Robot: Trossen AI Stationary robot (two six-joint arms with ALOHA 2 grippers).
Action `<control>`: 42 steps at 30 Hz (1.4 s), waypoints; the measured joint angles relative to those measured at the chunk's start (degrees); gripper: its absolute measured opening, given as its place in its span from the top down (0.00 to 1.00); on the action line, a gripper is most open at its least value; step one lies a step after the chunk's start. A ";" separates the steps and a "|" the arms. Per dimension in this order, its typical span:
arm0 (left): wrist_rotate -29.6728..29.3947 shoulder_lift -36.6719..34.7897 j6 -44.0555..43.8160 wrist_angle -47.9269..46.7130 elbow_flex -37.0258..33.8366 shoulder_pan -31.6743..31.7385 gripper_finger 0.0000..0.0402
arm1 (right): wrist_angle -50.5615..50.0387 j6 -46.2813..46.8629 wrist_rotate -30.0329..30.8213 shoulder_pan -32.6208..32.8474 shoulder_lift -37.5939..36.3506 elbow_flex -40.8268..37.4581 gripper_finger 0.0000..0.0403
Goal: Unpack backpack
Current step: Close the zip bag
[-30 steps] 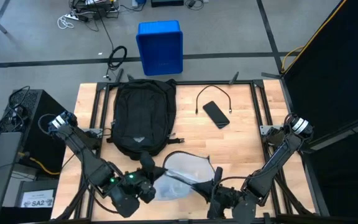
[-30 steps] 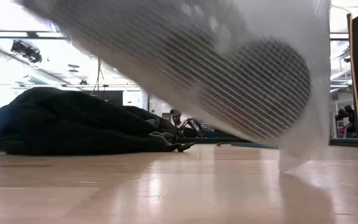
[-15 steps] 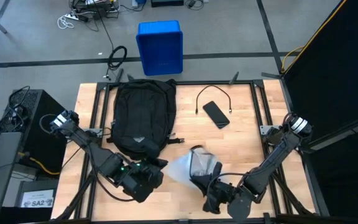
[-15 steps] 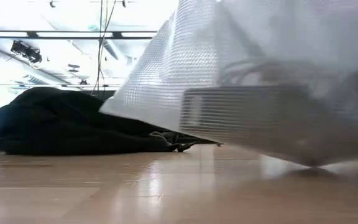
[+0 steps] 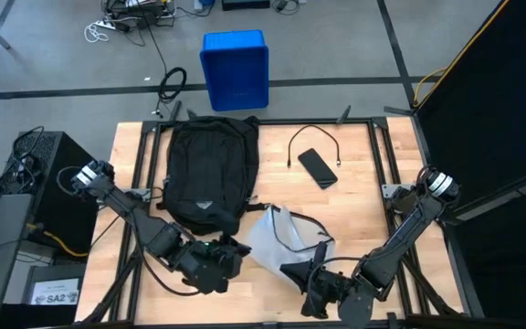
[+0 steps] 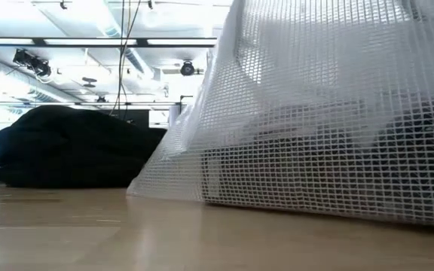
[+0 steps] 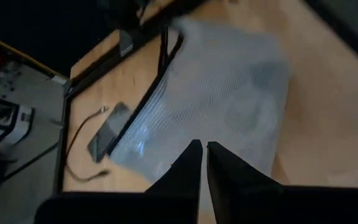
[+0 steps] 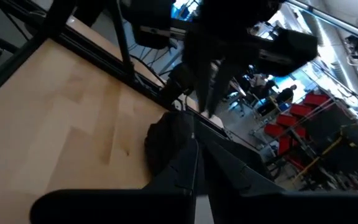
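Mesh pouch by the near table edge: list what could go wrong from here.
1. The mesh pouch lies near the table's front edge, close between the shut left gripper and shut right gripper; an arm swing could shove it off.
2. Its black zip trim runs around the open mouth and might snag a gripper.
3. The pouch fills most of the low view, hiding the backpack's right end, so the next reach may be poorly seen.
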 joint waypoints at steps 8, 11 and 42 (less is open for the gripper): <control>13.35 -0.06 3.80 9.95 -0.93 5.75 0.94 | -0.03 0.21 -0.35 -0.52 0.02 0.00 1.00; 13.52 -0.04 3.69 9.75 -0.93 6.75 0.88 | -0.12 0.50 -0.39 -0.44 0.02 0.00 1.00; 17.93 -3.07 8.95 27.06 -16.42 4.13 0.86 | -70.69 69.90 -43.98 -29.45 -22.16 -0.07 0.91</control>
